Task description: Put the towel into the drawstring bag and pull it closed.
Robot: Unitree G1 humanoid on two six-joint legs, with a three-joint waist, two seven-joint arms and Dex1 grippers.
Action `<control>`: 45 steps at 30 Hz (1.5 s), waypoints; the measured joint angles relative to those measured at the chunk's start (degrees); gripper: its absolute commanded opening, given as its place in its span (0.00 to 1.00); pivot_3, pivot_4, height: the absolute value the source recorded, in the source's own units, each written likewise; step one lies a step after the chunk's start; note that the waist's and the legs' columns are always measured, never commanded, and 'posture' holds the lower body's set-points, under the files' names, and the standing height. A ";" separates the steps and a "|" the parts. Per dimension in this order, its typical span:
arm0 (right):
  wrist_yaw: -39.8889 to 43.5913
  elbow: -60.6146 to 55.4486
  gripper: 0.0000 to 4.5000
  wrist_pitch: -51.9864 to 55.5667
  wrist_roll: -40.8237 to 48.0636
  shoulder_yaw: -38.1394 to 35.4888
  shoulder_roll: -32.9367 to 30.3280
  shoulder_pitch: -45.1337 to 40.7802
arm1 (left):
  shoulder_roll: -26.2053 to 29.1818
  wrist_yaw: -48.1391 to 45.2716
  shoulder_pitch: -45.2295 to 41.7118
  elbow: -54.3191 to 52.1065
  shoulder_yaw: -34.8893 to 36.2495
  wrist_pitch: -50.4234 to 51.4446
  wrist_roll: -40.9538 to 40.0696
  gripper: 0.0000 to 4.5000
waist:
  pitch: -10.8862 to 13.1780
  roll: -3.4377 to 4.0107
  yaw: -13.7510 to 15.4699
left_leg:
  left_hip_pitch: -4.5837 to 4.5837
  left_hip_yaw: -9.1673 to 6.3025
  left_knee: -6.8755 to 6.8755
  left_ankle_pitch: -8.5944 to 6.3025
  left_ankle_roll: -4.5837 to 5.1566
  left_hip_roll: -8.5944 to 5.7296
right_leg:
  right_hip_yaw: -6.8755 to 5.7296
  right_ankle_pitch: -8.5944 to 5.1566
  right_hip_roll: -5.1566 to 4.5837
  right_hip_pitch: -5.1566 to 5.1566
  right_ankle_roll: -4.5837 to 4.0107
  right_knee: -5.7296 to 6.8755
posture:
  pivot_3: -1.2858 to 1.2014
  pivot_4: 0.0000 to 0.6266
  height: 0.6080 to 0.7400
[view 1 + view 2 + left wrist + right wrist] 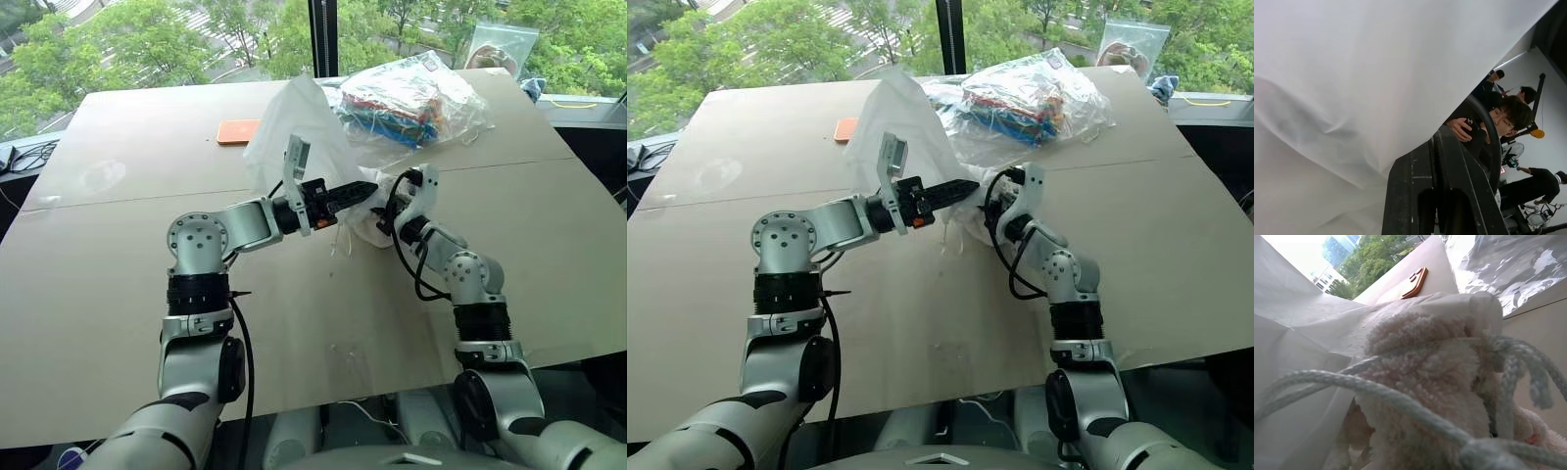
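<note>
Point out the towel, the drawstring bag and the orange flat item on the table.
towel [1425, 382], right wrist view, its nubby middle.
drawstring bag [294, 122], left eye view, its raised upper fabric.
orange flat item [238, 131], left eye view, its top face.

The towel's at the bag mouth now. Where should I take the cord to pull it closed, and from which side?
Probably the thick white cord looping free across the towel at the drawstring bag mouth. It stands clear of the cloth, so pinch it alone, coming in from the robot's near side with the right tool.
</note>
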 measured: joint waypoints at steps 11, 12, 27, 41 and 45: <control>0.67 -1.68 0.01 -0.06 -2.49 3.14 -2.82 -0.30 | -0.85 2.28 -2.06 1.44 -0.21 -0.25 -0.65 0.00 | 0.00 -0.01 0.18 | -0.03 -0.02 0.03 0.00 0.00 -0.04 | -0.03 0.00 0.00 0.01 0.00 0.00 | 0.52 0.24 1.00; 0.57 -1.68 0.01 -0.10 -2.59 2.86 -2.83 -0.41 | -0.95 2.86 -2.38 2.23 0.01 -0.25 -1.26 0.00 | 0.00 -0.01 0.15 | -0.02 -0.01 0.04 0.00 0.00 -0.04 | -0.02 0.00 0.00 0.01 0.01 0.00 | 0.52 0.24 1.00; -3.40 -3.85 0.01 9.77 -2.23 2.24 -3.50 -2.84 | 1.91 0.19 -1.83 -3.56 -2.69 0.02 -1.22 0.00 | 0.01 0.00 -0.05 | -0.03 0.00 -0.01 0.01 -0.01 -0.02 | 0.01 0.00 0.01 -0.03 -0.01 -0.01 | 0.52 0.24 1.00; -8.58 -2.71 0.01 15.73 1.69 -4.62 0.78 -4.28 | -0.72 5.99 -4.73 8.16 1.70 -0.02 -6.16 0.00 | 0.00 -0.01 -0.01 | -0.04 0.01 0.00 0.00 0.00 -0.03 | 0.00 0.00 0.01 -0.03 0.00 -0.01 | 0.52 0.24 1.00; -10.16 -2.08 0.01 16.84 4.09 -6.91 2.29 -4.49 | -0.80 6.35 -4.70 8.17 1.70 -0.02 -6.23 0.00 | 0.01 0.00 -0.05 | -0.05 0.02 -0.04 0.00 0.00 -0.03 | 0.00 0.00 0.01 -0.06 0.00 -0.01 | 0.52 0.24 1.00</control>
